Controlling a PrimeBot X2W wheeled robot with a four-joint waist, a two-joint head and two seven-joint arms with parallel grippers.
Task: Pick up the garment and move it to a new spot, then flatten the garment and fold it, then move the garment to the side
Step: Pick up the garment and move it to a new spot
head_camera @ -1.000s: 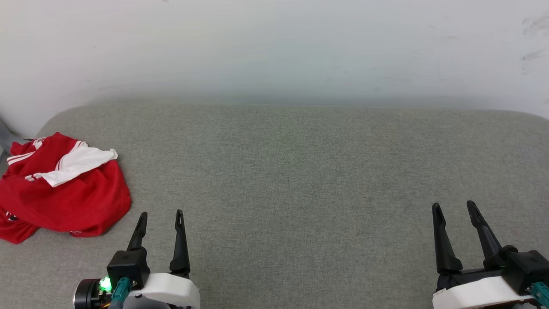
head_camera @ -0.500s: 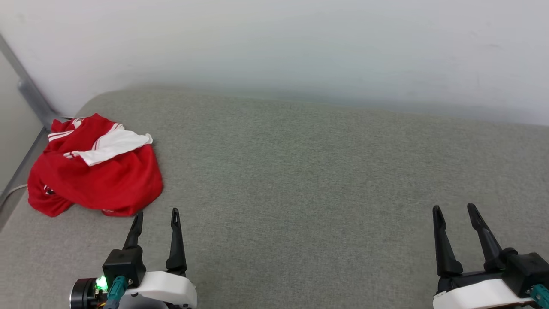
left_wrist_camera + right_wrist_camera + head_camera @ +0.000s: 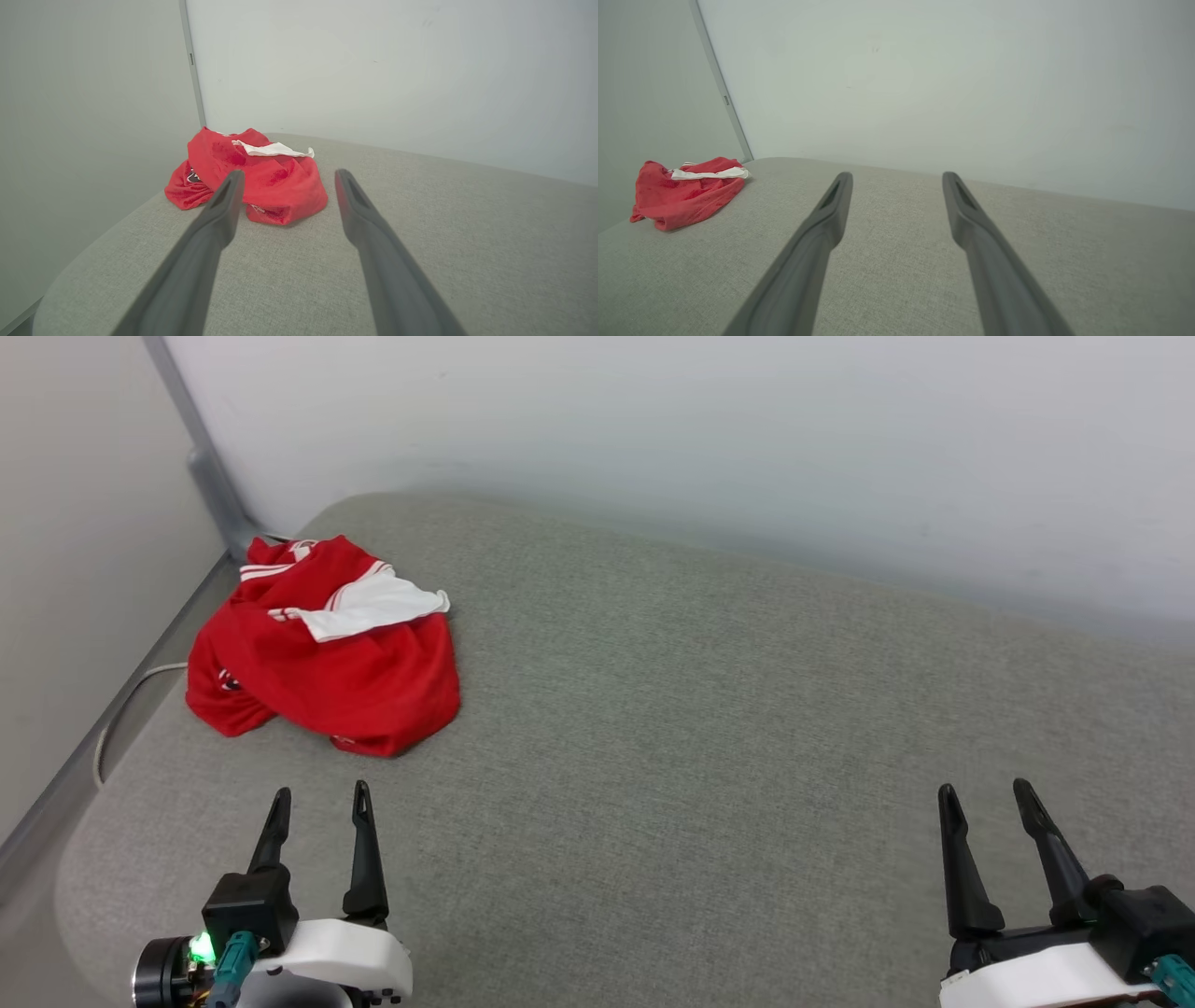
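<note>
Our whole body had swung left since a second before, bringing the wall corner (image 3: 201,457) into sight; the shirt had not shifted. Crumpled, the red shirt (image 3: 322,658) lay at the far left corner of the grey cloth-covered tabletop (image 3: 709,709), a white sleeve on top. Our left fingers (image 3: 364,854) hung near it, short of touching, spread wide and empty. Our right fingers (image 3: 960,859), well apart from it, were just as wide and empty.
</note>
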